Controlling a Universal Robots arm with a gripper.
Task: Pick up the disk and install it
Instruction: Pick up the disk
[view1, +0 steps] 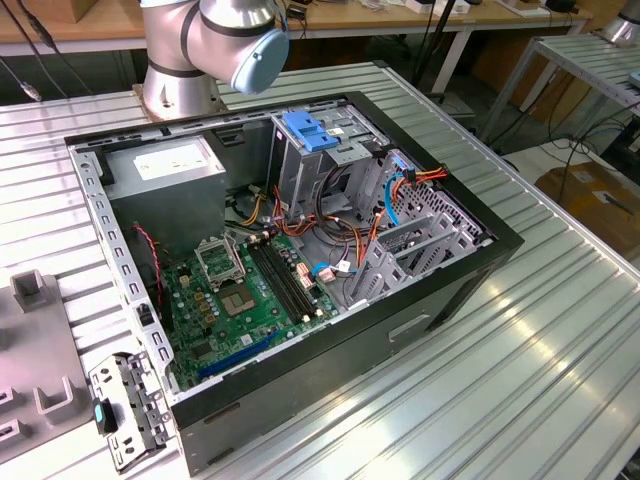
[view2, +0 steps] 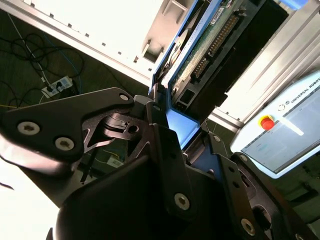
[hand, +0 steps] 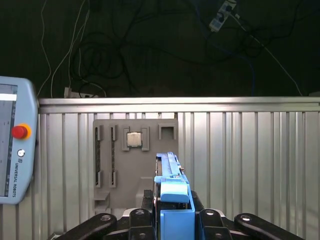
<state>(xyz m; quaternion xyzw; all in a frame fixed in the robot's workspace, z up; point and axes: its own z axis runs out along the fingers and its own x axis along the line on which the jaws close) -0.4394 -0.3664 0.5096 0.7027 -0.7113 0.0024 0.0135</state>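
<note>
In both wrist views my gripper is shut on the disk, held edge-on between the black fingers. In the first wrist view the disk shows its bright blue carrier frame rising from the jaws. In the second wrist view the disk shows its green circuit board, a dark connector row and the blue frame along its edge. It is held in the air over a ribbed metal table.
An open computer case lies on the ribbed table, with a motherboard, a power supply and a metal drive cage with a light-blue latch. The arm's base stands behind it. A grey fixture plate and a teach pendant lie below the gripper.
</note>
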